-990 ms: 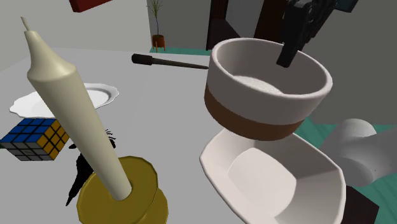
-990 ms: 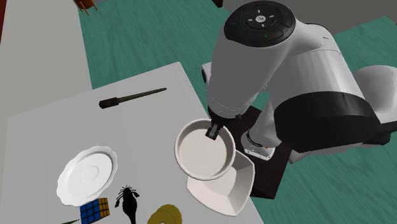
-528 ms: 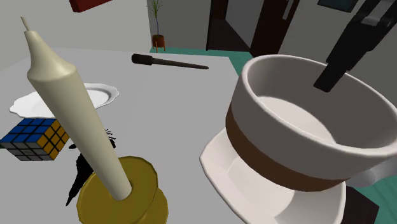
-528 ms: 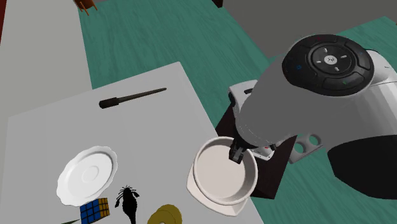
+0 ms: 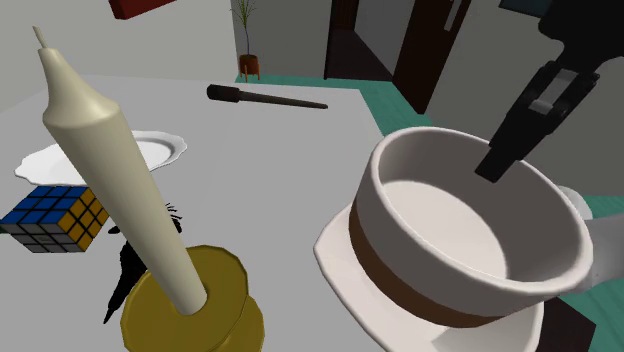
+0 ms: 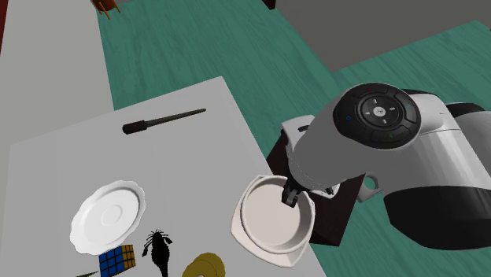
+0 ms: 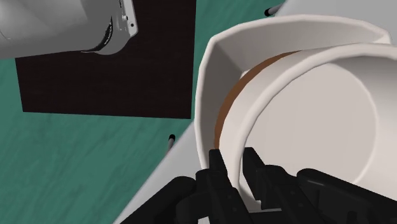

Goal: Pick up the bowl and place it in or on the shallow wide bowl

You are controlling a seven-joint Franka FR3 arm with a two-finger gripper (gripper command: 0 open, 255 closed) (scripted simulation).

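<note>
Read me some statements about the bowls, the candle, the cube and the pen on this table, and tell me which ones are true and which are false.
1. The gripper clasps the brown-banded bowl by its rim. True.
2. The candle lies flat on the table. False: it stands in a yellow holder.
3. The brown-banded bowl is over the shallow wide bowl. True.
4. The Rubik's cube sits in the middle of the scalloped plate. False: it sits on the table next to the plate.
5. The black pen lies apart from both bowls. True.
</note>
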